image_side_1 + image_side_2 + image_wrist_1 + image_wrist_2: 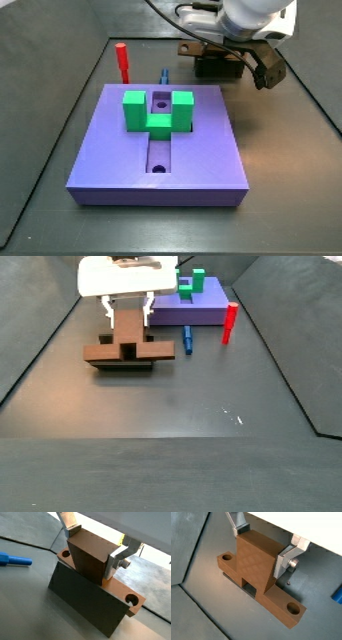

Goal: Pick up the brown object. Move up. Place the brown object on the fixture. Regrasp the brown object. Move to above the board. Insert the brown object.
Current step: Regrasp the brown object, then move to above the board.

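Behind the board's (158, 140) far edge, the gripper (264, 547) clamps the brown object's (256, 562) upright stem, crossbar lying on the fixture (83, 604) crosswise to the fingers (290, 558).

brown object (258, 572): tan-brown piece with an upright block rising from a flat bar; a round hole near each end of the bar. It sits on the fixture, bar lying tilted across its top.
fixture (83, 604): dark olive-grey, boxy, under the brown object's bar; stands on the floor beyond the board's far end in a side view.
board (160, 145): lavender-purple slab, flat on the floor, long central groove with round holes.
hand (264, 543): silver fingers on either side of the brown object's upright block.
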You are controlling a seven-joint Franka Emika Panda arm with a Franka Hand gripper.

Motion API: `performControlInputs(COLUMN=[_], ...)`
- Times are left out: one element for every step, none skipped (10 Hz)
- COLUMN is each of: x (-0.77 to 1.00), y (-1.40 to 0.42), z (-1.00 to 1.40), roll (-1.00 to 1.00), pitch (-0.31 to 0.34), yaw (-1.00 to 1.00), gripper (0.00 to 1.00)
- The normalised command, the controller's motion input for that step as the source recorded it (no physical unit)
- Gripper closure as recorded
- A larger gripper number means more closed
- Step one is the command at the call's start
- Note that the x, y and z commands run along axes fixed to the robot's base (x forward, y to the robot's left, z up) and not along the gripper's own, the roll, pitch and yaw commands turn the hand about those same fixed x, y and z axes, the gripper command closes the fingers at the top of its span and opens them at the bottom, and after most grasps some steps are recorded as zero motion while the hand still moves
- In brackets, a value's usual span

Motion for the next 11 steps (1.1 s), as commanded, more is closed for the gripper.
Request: performControlInputs(x=[0.00,0.00,0.00,0.00,0.00,0.00,0.00,-0.01,-0.04,-0.04,-0.02], y=[0.00,0.00,0.00,0.00,0.00,0.00,0.00,0.02,0.02,0.04,0.02], z=[0.00,0.00,0.00,0.00,0.00,0.00,1.40,1.40,1.40,1.40,1.40], roll=[0.00,0.00,0.00,0.00,0.00,0.00,0.00,0.02,-0.03,0.00,0.01], pitch=[0.000,0.000,0.000,0.000,0.000,0.000,0.000,0.015,-0.008,-0.006,0.041], yaw=[0.00,0.00,0.00,0.00,0.00,0.00,0.00,-0.03,-0.03,-0.02,-0.02], gripper=[1.00,1.00,1.00,1.00,1.00,1.00,1.00,1.00,1.00,1.00,1.00])
